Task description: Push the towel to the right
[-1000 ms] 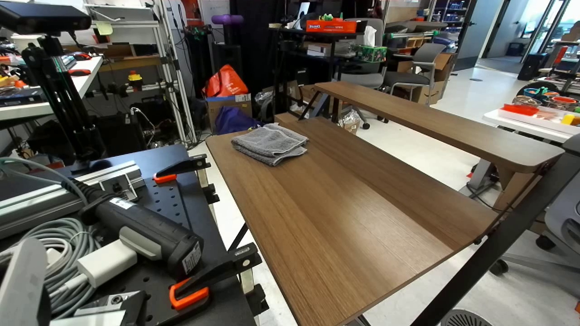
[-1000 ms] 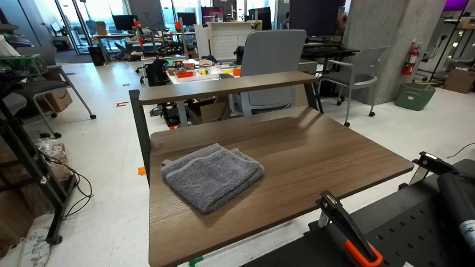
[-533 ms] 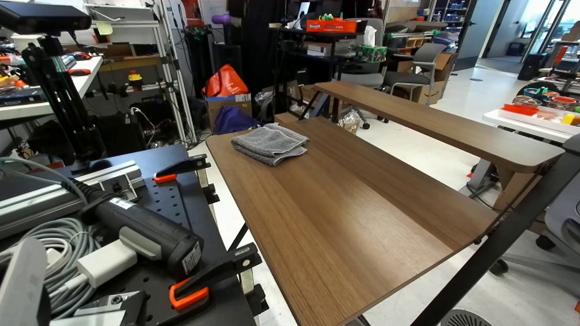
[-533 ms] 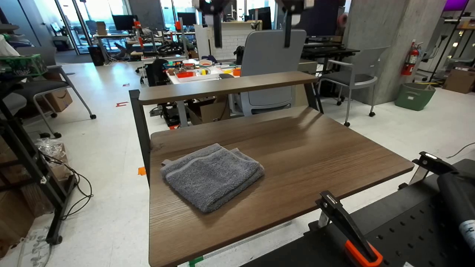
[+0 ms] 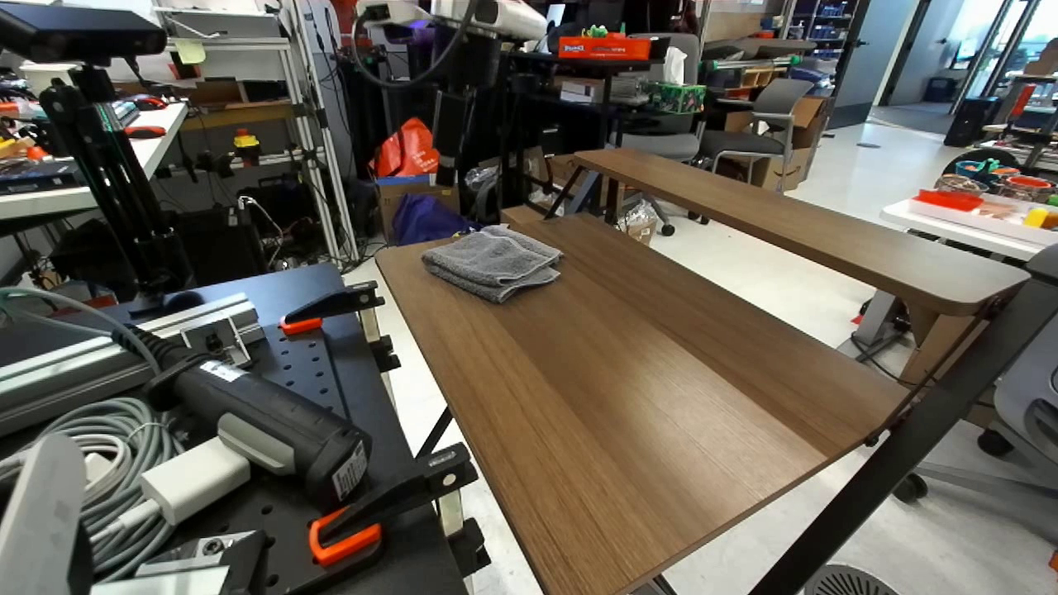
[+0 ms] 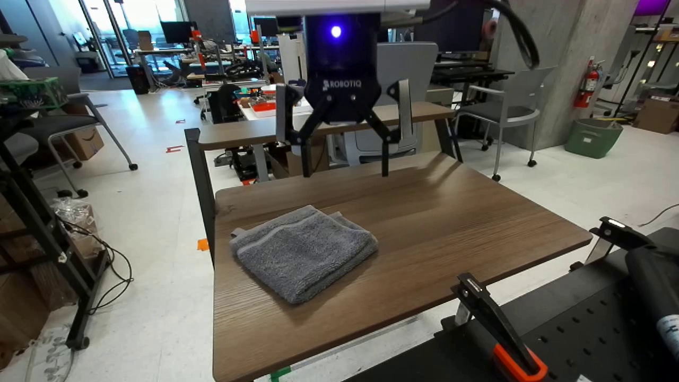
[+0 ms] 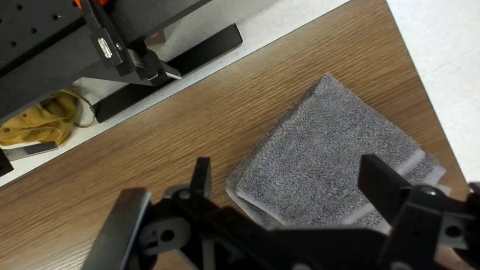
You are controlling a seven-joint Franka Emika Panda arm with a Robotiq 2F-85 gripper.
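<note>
Folded grey towel (image 5: 492, 258) on wooden tabletop (image 5: 636, 388), gripper (image 5: 446, 172) hanging higher, apart

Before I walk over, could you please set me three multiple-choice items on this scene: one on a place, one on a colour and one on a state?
1. Where does the towel lie? A) on the floor; B) on the lower brown tabletop; C) on the raised shelf.
2. What colour is the bin by the pillar? A) green; B) white; C) red.
3. How do the jaws stand? A) shut on the towel; B) shut, empty; C) open.

1 B: both exterior views show it resting there.
2 A: an exterior view shows its green side.
3 C: an exterior view shows a wide, empty gap between them.
</note>
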